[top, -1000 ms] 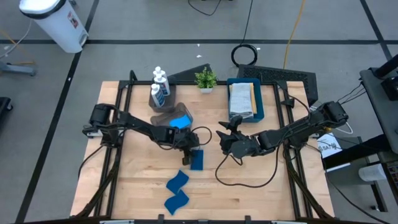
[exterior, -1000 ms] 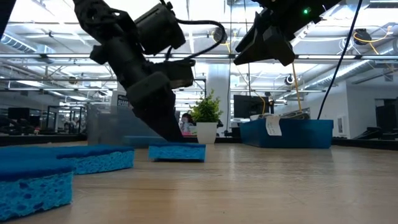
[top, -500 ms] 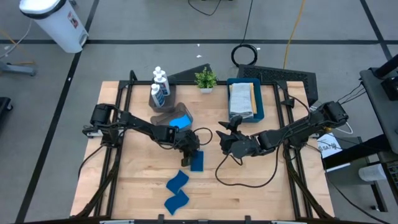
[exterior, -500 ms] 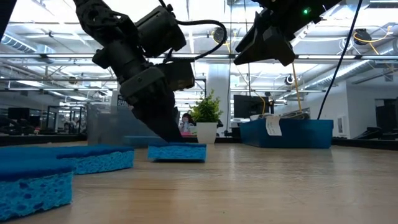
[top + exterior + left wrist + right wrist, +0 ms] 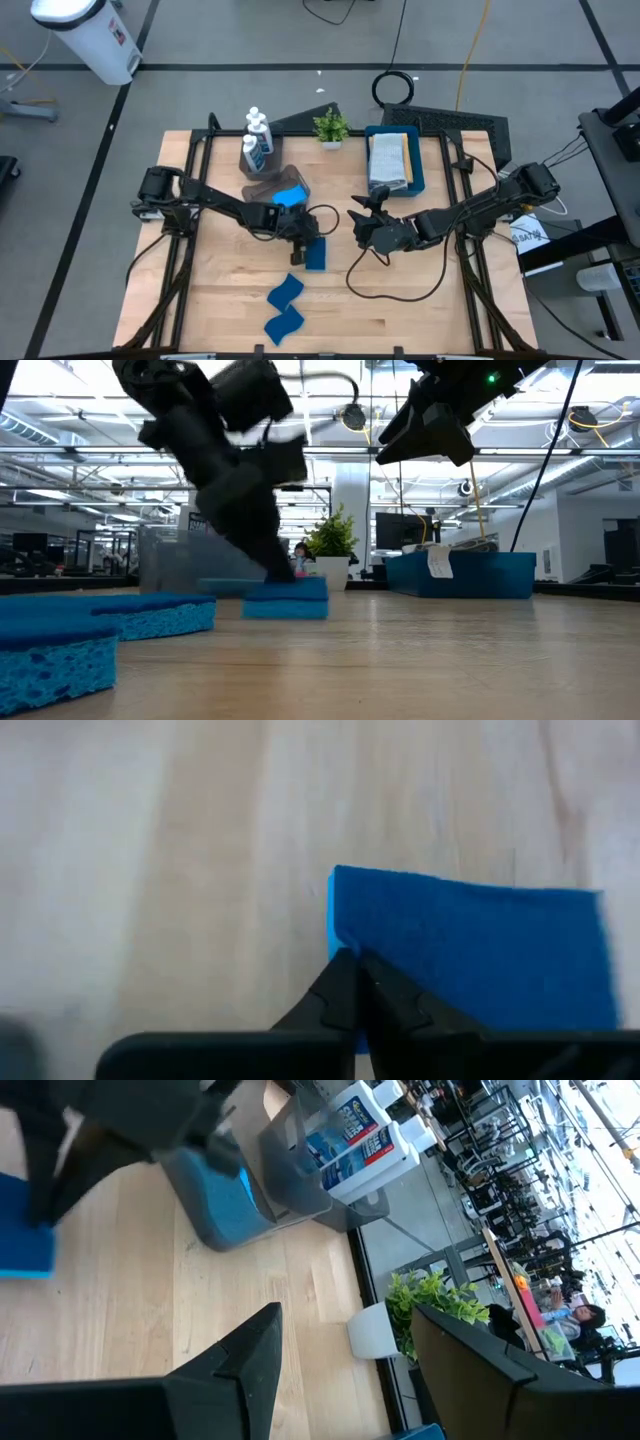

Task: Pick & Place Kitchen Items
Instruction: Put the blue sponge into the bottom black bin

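A blue sponge [image 5: 316, 255] lies mid-table, and my left gripper [image 5: 301, 244] is shut on its left side; the low view shows the same sponge [image 5: 287, 600] with that gripper [image 5: 278, 572] holding it and drawing up slightly. Two more blue sponges [image 5: 286, 292] [image 5: 283, 324] lie flat near the front edge. White bottles [image 5: 257, 135] stand at the far left beside a clear bin [image 5: 268, 186] that holds another sponge [image 5: 291, 196]. Folded cloths [image 5: 388, 160] lie in the blue tray [image 5: 417, 172]. My right gripper [image 5: 359, 222] hangs open above the table's middle, holding nothing. My left gripper pinches the sponge's edge [image 5: 345, 942] near one corner between its two fingertips [image 5: 335, 988]. The fingers slant down at it from the table's left. The held side is raised a little; I cannot tell whether the rest is clear of the table.
A small potted plant [image 5: 331, 127] stands at the far edge between the bottles and the tray. Dark cables [image 5: 400, 290] trail over the wood by the right arm. Bare wood lies at the front right.
My left gripper has taken hold of the sponge and drawn up slightly. In the low view the sponge now stands higher than before, its held side lifted off the wood.
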`<state>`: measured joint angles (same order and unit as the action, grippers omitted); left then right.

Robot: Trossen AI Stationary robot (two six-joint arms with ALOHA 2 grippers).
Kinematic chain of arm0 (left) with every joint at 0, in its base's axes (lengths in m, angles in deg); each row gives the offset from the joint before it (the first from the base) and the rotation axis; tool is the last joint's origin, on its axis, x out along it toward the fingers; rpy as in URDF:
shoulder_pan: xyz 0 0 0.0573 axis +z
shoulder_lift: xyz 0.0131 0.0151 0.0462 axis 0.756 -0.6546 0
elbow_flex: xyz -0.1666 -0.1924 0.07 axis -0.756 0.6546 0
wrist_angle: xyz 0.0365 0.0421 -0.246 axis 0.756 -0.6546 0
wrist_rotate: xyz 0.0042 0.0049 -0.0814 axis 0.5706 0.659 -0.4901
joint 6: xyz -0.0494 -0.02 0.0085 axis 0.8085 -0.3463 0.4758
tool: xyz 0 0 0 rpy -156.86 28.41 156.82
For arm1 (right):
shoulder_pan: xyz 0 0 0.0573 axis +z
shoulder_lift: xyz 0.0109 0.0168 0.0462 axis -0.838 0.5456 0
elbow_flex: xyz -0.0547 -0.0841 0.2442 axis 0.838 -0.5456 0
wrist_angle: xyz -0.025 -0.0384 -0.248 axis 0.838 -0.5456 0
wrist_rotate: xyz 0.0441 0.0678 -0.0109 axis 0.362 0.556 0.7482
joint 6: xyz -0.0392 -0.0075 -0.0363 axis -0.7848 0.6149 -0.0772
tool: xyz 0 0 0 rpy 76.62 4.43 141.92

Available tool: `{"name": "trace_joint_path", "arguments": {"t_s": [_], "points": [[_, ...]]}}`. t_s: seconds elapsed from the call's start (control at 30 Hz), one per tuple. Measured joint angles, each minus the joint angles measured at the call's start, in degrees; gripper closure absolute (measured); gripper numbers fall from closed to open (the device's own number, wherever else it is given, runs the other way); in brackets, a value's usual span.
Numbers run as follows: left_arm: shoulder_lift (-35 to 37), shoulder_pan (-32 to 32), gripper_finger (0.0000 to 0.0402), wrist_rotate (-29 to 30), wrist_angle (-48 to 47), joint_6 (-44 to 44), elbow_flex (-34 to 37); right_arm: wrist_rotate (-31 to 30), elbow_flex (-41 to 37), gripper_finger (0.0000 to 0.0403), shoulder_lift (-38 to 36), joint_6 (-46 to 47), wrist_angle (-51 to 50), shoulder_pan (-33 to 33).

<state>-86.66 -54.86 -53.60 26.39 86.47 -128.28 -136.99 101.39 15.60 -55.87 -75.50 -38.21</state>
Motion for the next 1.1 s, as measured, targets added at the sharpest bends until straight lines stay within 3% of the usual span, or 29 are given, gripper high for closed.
{"name": "trace_joint_path", "arguments": {"t_s": [0.4,0.7,0.87,1.1], "points": [[16.3,-2.5,0.0397,20.2,-0.3,2.8,-0.1,0.0,0.0,0.0206,0.0,0.0,0.0,0.0],[26.4,-3.5,0.0398,39.4,-9.6,8.9,-0.1,0.0,0.0,0.0206,0.0,0.2,-0.4,0.0],[28.0,-4.2,0.0399,49.3,-19.6,18.3,-0.1,0.0,0.0,0.0206,0.0,0.3,-0.5,0.0],[27.5,-4.1,0.0395,57.9,-31.2,38.2,0.3,0.0,0.0,0.0206,0.0,0.4,-0.4,0.0]]}}
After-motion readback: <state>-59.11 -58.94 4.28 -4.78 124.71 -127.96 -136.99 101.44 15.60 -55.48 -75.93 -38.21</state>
